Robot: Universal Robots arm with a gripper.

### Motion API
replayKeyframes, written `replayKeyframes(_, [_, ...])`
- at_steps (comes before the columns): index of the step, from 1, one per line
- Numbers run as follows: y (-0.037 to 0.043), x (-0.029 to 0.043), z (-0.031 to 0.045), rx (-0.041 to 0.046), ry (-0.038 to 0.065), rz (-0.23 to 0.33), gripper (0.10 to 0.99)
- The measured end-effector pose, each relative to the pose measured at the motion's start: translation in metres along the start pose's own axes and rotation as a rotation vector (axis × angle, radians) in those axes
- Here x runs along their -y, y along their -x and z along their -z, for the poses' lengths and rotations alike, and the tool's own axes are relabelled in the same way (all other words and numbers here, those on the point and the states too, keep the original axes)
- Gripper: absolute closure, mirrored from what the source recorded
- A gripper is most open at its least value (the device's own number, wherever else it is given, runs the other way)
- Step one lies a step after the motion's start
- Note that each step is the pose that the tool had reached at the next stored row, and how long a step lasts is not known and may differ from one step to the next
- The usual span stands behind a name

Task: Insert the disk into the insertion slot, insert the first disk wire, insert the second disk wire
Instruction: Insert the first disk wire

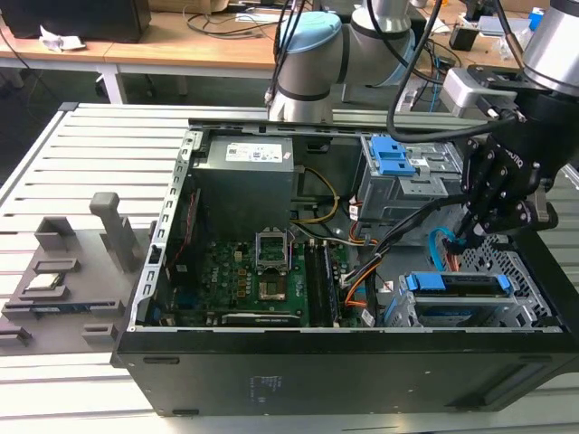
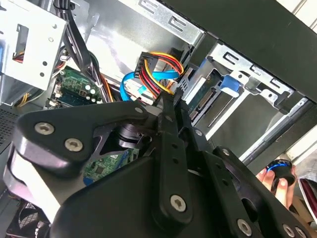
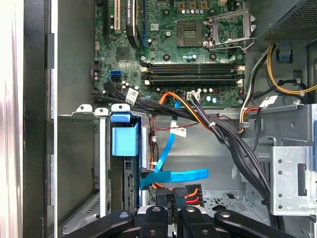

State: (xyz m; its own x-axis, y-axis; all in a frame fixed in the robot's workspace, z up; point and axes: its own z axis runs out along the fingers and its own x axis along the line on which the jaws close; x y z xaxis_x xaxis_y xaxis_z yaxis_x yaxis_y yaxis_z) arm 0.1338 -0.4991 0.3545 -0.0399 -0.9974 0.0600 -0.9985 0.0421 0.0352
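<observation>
The disk (image 1: 457, 283) in its blue carrier sits inside the low grey insertion slot (image 1: 512, 312) at the case's front corner on the exterior view's right. My gripper (image 1: 463, 240) hovers just behind that slot. In both wrist views the gripper (image 3: 171, 212) (image 2: 168, 103) is shut on a black connector (image 3: 187, 191) with red, yellow and black wires (image 2: 157, 68), close to the disk's rear edge (image 2: 205, 97). A flat blue cable (image 3: 174, 175) runs to the disk's rear (image 3: 131, 186), its dark plug against it. The carrier's blue tab (image 3: 124, 140) sticks out of the slot (image 3: 101, 163).
A taller grey cage with a blue latch (image 1: 396, 161) stands behind the gripper. Black cable bundles (image 3: 233, 144) cross from the motherboard (image 1: 258, 276) toward the drive area. The power supply (image 1: 246, 185) fills the back. A person's hand (image 2: 278, 179) is outside the case wall.
</observation>
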Motion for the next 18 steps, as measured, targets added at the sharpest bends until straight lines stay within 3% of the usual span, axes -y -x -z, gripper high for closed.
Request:
replayKeyframes(4, [-0.0029, 0.0001, -0.0002, -0.0001, 0.000, 0.000, 0.918])
replayKeyframes(11, [-0.0306, 0.0028, -0.0067, 0.0000, 0.000, 0.000, 0.918])
replayKeyframes(18, [-0.0311, 0.0068, -0.0123, 0.0001, 0.000, -0.003, 0.918])
